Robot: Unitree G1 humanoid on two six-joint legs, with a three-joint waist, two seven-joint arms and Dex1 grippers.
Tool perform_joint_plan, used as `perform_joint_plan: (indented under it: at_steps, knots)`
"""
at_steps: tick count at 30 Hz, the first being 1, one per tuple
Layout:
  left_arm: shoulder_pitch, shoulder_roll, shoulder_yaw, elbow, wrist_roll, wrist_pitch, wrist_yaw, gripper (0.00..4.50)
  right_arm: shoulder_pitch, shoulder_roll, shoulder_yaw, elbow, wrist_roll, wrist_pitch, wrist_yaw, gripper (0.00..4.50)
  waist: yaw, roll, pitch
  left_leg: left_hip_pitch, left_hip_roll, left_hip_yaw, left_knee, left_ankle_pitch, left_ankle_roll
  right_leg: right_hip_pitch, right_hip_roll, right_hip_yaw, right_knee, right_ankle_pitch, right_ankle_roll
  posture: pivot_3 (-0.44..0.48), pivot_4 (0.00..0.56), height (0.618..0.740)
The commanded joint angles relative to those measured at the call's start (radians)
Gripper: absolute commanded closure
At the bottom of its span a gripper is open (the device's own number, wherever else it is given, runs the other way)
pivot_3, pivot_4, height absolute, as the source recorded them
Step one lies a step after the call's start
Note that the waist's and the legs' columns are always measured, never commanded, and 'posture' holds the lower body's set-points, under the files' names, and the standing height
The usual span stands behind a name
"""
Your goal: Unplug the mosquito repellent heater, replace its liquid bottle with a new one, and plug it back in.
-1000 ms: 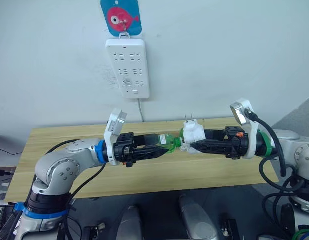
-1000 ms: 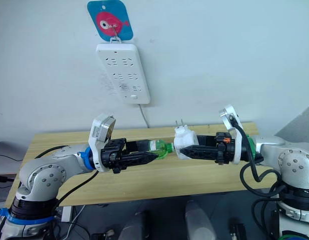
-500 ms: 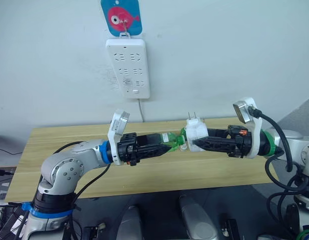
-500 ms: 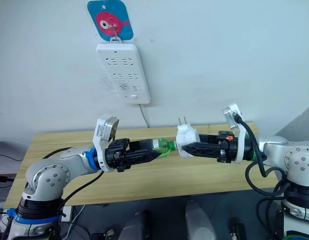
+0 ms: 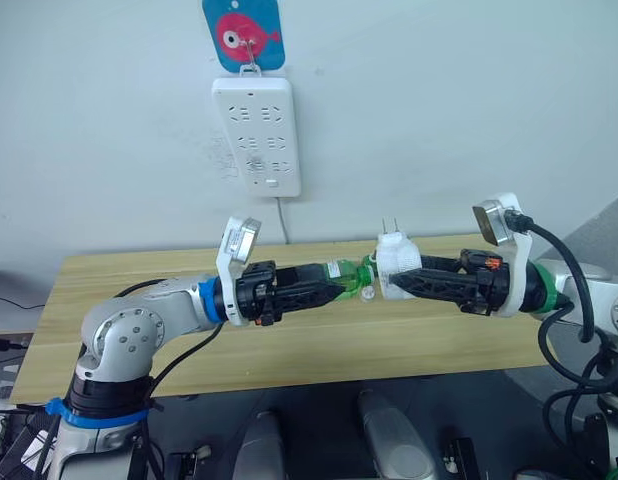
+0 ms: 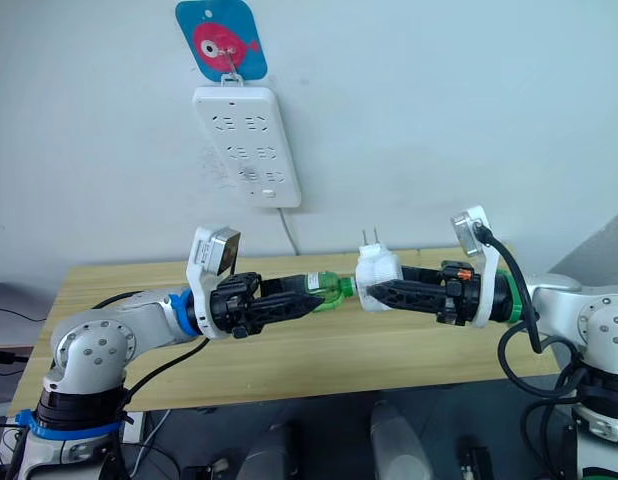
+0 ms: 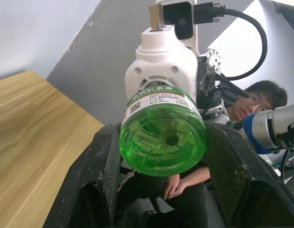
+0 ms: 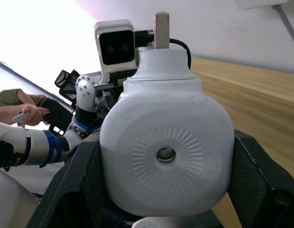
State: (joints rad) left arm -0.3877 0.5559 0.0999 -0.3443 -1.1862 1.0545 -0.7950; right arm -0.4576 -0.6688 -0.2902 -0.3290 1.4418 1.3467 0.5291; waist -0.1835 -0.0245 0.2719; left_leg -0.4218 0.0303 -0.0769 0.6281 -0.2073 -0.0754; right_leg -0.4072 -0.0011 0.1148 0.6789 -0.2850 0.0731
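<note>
The white mosquito repellent heater (image 5: pixel 396 268) hangs above the table with its prongs pointing up, and my right gripper (image 5: pixel 394 286) is shut on it. A translucent green liquid bottle (image 5: pixel 346 276) lies level in my left gripper (image 5: pixel 334 281), which is shut on it. The bottle's neck meets the heater's other side. Its round base (image 7: pixel 162 135) faces the left wrist view, with the heater (image 7: pixel 161 71) behind it. The heater's vented side (image 8: pixel 166 152) faces the right wrist view. I cannot tell whether this bottle is the new one.
A white power strip (image 5: pixel 254 133) hangs on the wall under a blue fish hook (image 5: pixel 242 35), its cable dropping behind the wooden table (image 5: pixel 289 345). A person (image 7: pixel 261 102) sits beyond the table's right end. A person's hand (image 8: pixel 18 114) is off to the table's left.
Both grippers have shifted slightly to the right and up while still holding the bottle and heater together. The left arm has stretched further toward the heater.
</note>
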Motion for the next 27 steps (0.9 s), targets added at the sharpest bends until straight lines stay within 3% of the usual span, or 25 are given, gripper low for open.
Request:
perform_joint_plan:
  at_steps: [1,13,27]
  knots:
    - [-0.023,-0.017,0.003,-0.043,-0.087,0.012,-0.016,2.21,0.001,-0.013,0.024,-0.007,0.041,-0.016,-0.015,1.53,0.0,0.0,0.0,0.0,0.0,0.0,0.0,0.0,0.0,0.0,0.0,0.0,0.0,0.0,0.0,-0.226,0.264,0.74]
    - [-0.01,-0.034,-0.017,-0.038,-0.045,-0.009,-0.004,2.21,-0.009,-0.043,0.063,-0.014,0.202,-0.069,-0.104,1.53,0.0,0.0,0.0,-0.001,0.0,0.0,0.0,0.0,0.0,-0.001,0.0,0.0,0.0,0.0,0.0,-0.23,0.263,0.74]
    - [-0.009,-0.005,-0.057,-0.02,0.072,-0.081,-0.106,2.21,-0.008,-0.133,0.168,-0.03,0.358,-0.101,-0.104,1.53,0.002,0.0,0.0,-0.003,0.0,0.0,0.0,0.0,0.0,-0.003,0.0,0.0,-0.001,0.0,0.0,-0.231,0.262,0.74]
